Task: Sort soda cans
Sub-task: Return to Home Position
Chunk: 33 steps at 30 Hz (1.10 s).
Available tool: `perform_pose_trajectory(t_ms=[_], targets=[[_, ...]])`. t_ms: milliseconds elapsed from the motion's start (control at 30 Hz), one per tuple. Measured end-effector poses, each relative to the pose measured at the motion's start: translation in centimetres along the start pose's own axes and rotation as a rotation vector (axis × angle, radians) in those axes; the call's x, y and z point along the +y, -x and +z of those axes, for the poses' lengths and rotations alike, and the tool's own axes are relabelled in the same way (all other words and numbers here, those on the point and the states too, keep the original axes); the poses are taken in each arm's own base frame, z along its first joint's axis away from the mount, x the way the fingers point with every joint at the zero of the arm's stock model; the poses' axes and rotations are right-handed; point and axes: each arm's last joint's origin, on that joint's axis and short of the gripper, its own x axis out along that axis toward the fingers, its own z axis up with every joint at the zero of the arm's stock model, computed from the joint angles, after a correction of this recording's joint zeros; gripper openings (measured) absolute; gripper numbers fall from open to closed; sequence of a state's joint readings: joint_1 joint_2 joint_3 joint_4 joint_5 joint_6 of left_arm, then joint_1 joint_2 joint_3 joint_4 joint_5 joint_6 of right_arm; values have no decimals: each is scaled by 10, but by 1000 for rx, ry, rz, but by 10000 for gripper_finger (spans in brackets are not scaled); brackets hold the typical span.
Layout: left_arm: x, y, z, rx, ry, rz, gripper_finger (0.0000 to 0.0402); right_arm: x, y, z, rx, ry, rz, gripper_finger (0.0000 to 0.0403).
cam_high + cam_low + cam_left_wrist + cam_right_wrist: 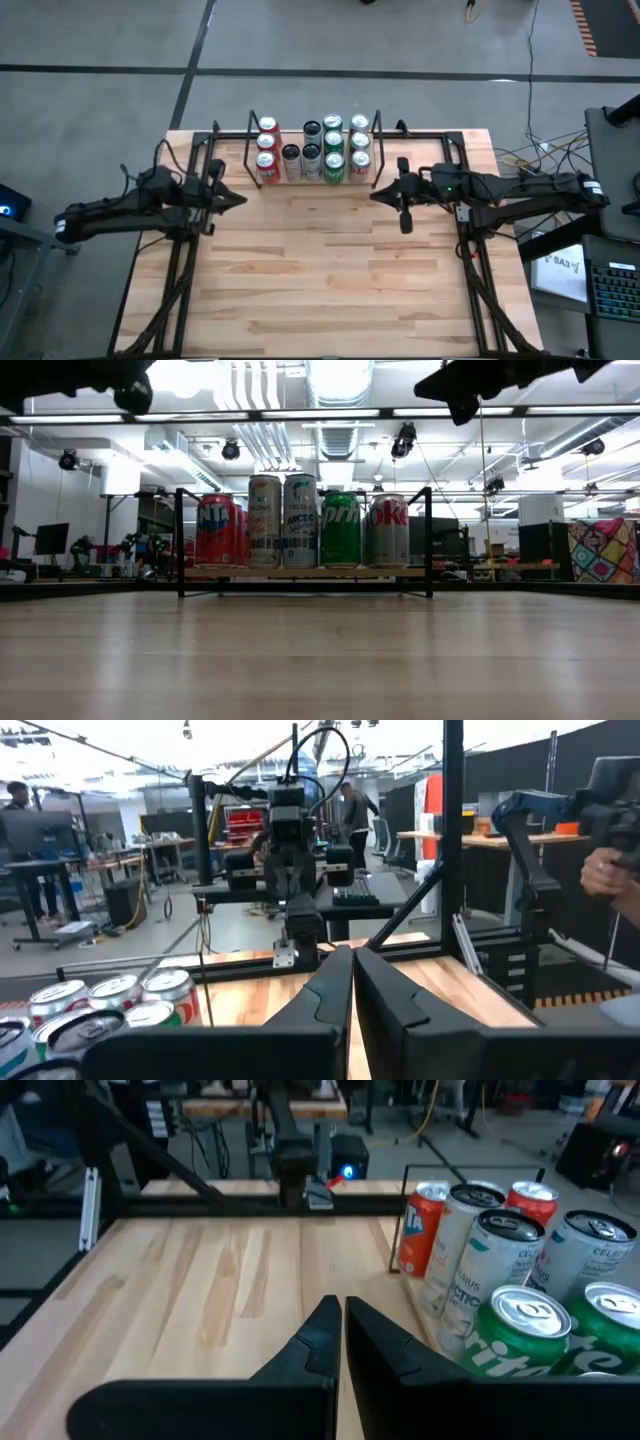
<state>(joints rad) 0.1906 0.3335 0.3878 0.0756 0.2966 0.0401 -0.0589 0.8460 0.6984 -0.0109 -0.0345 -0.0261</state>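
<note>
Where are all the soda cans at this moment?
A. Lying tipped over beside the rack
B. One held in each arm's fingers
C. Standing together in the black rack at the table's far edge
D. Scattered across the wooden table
C: the soda cans all stand upright in the black rack at the far edge of the table, while the left gripper and the right gripper hold nothing.

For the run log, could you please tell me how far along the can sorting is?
Done: the cylindrical metal soda cans stand in colour rows on the black wire shelf; no loose can shows on the wooden table. In hand: nothing; left hand and right hand are shut, empty, flanking the shelf. Left: seemingly only homing both hands.
</note>
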Motion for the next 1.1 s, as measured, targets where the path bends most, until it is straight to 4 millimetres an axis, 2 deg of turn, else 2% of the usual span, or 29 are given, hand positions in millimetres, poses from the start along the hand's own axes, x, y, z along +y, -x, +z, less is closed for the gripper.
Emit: perform_pose_trajectory(t_ms=[400, 533, 867, 1033, 1100], targets=[[-9, 24, -45, -64, -21, 12, 0, 2, 13, -43, -107, -49, 3, 9], [-9, 28, -55, -92, -18, 51, 0, 2, 20, -49, -130, -48, 2, 9], [-9, 25, -78, -44, 37, 65, 0, 4, 42, -54, -210, -18, 23, 9], [-9, 23, -92, -30, 81, 63, 0, 4, 50, -70, -227, -18, 23, 9], [-9, 23, -91, -35, 103, 62, 0, 5, 57, -75, -256, -21, 23, 9]])
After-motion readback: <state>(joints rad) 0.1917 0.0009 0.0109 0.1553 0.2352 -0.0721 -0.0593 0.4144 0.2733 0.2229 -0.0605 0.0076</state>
